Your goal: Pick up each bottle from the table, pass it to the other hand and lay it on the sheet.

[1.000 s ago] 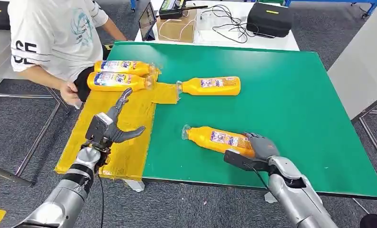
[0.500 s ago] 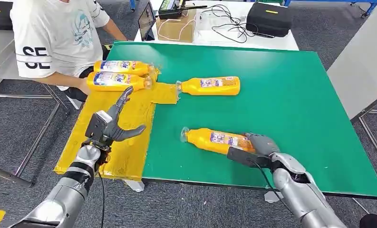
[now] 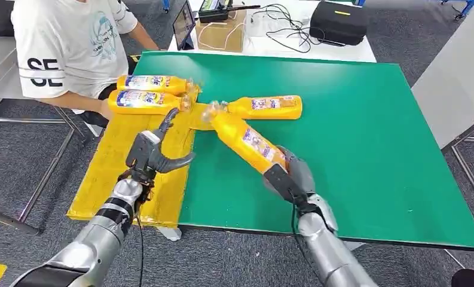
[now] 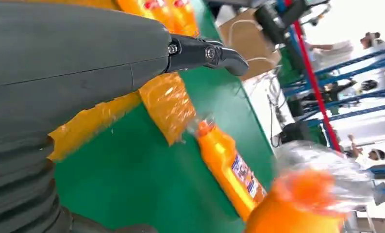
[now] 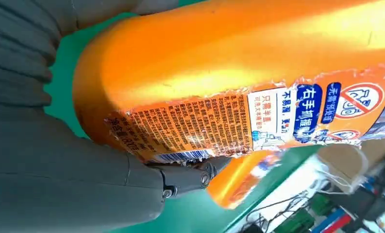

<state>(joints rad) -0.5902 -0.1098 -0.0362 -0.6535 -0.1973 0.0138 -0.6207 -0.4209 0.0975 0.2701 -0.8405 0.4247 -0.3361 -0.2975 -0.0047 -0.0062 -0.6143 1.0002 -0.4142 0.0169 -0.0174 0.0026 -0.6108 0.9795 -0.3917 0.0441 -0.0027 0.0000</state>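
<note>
A broad table with a flat, matte green top takes up most of the head view, and along its left edge lies a glossy, slightly wrinkled yellow sheet with a tab that reaches out onto the green. A person in a white printed T-shirt sits at the far left corner, one hand beside the sheet. Beyond the table stand a brown cardboard box with loose cables and a black zipped case. Two long orange plastic bottles with printed labels lie side by side at the far end of the sheet, the rear bottle touching the front bottle. A third bottle lies on the bare green top, its clear cap towards the sheet's tab. The held bottle, smooth orange plastic with a torn paper label and a clear, crinkled cap, is off the table and tilted, cap pointing up towards the far-left, base gripped by the right hand, whose grey fingers wrap round its lower body. The left hand hovers over the sheet's near half, holding nothing, its fingers apart with one dark finger stretched forward and the thick thumb out to the side
</note>
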